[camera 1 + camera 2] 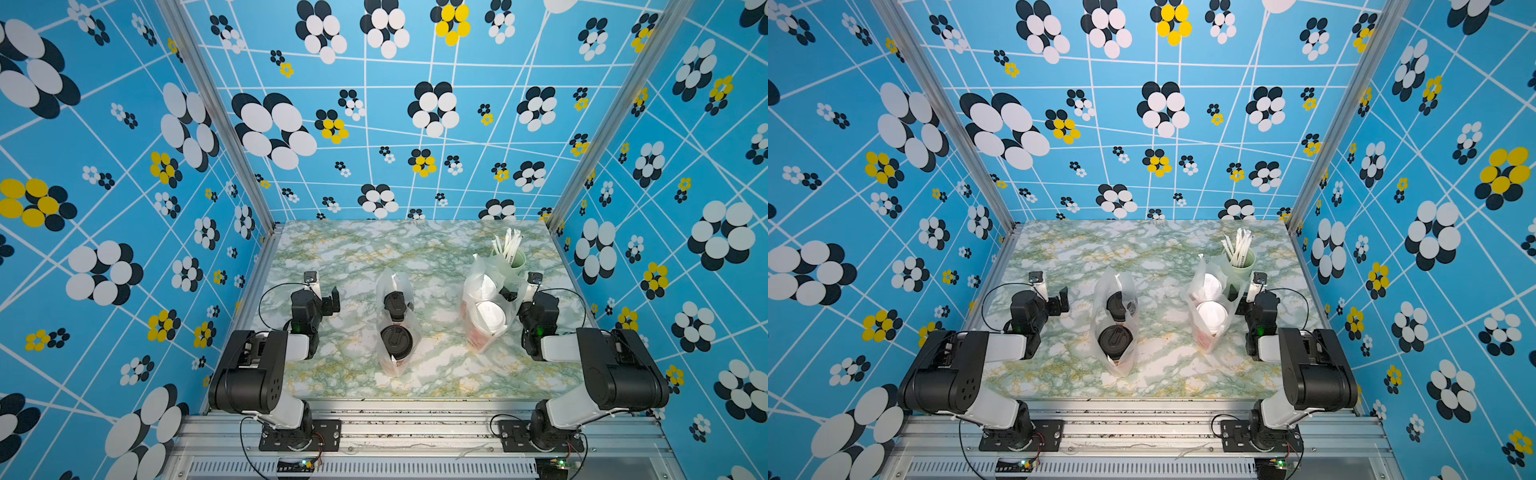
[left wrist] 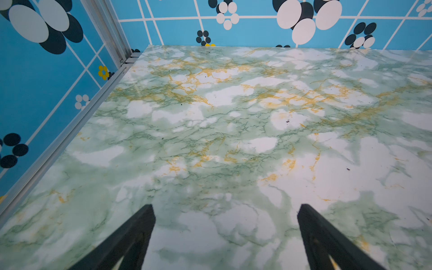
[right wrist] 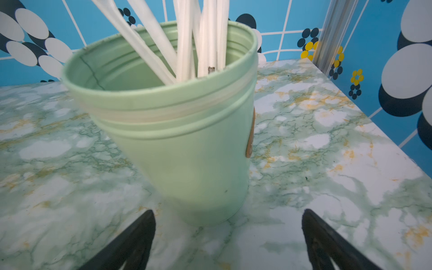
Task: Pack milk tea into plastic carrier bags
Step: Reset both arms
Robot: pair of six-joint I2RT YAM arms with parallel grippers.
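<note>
Left wrist view has the left gripper (image 2: 225,207) with its two black fingers spread wide and nothing between them, only the green-and-white marbled tabletop (image 2: 233,117) ahead. The right wrist view shows the right gripper (image 3: 228,211) equally wide and empty, facing the pale green plastic cup (image 3: 182,145) of white straws (image 3: 184,35) just beyond it. In both top views a thin clear plastic carrier bag (image 1: 409,332) holding two upright black-lidded red paper cups (image 1: 397,341) stands right of the left gripper, apart from it. A second clear bag (image 1: 468,299) with two white-lidded cups (image 1: 490,318) stands just left of the right gripper. Each bag's long axis runs near to far. All four cups look bagged, so any further move would probably go to the bag tops, each arm taking its nearer bag.
</note>
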